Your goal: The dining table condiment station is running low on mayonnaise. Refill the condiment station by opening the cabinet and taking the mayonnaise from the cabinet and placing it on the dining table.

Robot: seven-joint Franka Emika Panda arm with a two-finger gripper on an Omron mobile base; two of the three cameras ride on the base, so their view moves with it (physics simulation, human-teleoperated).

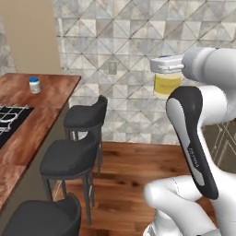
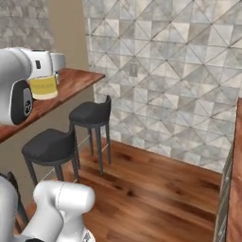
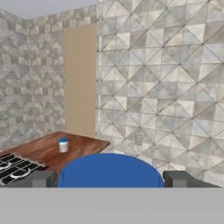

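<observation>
Blue-lidded, cream-filled mayonnaise jar (image 3: 109, 170) sits clamped in my pincer (image 3: 109, 178), carried high, well apart from the reddish-brown wood-grain bench (image 1: 50, 90). I'd worry about it slipping during travel, or knocking the whiter jar (image 1: 34, 85).

Arm folded upright, elbow bent, forearm raised to upper frame; tool (image 3: 109, 178) held level at height, fingers (image 3: 38, 178) spread wide, clamped on mayonnaise jar (image 1: 167, 83)
</observation>
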